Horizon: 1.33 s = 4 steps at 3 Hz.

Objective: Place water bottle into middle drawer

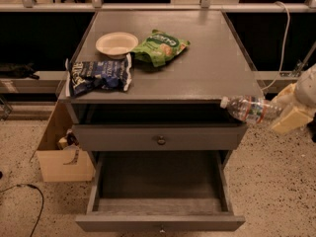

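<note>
The water bottle (251,109) is a clear bottle with a white cap and a red-and-green label. It lies horizontally in the air just off the cabinet's right front corner, cap pointing left, below tabletop level. My gripper (282,112) is at the far right, shut on the bottle's base end with its yellowish fingers (294,117). The middle drawer (160,222) is pulled open at the bottom of the cabinet, with a dark empty inside and a small knob on its front. It lies below and to the left of the bottle.
The closed upper drawer (161,138) sits above the open one. On the grey tabletop (212,68) lie a white bowl (117,43), a green snack bag (160,47) and a blue chip bag (98,75). A cardboard box (61,159) stands left of the cabinet.
</note>
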Each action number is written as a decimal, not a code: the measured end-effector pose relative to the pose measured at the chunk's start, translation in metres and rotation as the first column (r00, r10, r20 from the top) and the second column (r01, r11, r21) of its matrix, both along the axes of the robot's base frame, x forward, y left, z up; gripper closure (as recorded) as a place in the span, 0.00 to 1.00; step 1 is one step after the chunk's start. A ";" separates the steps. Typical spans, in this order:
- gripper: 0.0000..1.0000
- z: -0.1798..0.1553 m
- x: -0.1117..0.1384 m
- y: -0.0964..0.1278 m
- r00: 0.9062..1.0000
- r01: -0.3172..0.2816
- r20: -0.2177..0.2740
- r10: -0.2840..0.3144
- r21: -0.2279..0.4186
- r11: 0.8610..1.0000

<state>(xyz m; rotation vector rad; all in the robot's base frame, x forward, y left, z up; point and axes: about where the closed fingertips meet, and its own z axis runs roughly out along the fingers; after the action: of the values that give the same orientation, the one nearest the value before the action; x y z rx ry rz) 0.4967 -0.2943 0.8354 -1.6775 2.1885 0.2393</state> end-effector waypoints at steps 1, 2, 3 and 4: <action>1.00 -0.025 -0.028 -0.005 0.998 0.017 -0.062 -0.017 0.006 1.000; 1.00 -0.025 -0.028 -0.005 0.998 0.017 -0.062 -0.017 0.006 1.000; 1.00 -0.036 -0.034 -0.002 0.997 0.009 -0.071 -0.006 0.039 0.999; 1.00 -0.060 -0.059 0.017 0.996 -0.027 -0.079 0.037 0.123 0.992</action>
<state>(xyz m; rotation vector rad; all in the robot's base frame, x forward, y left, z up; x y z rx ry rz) 0.4382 -0.2771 0.7754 -1.6636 2.1591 0.4479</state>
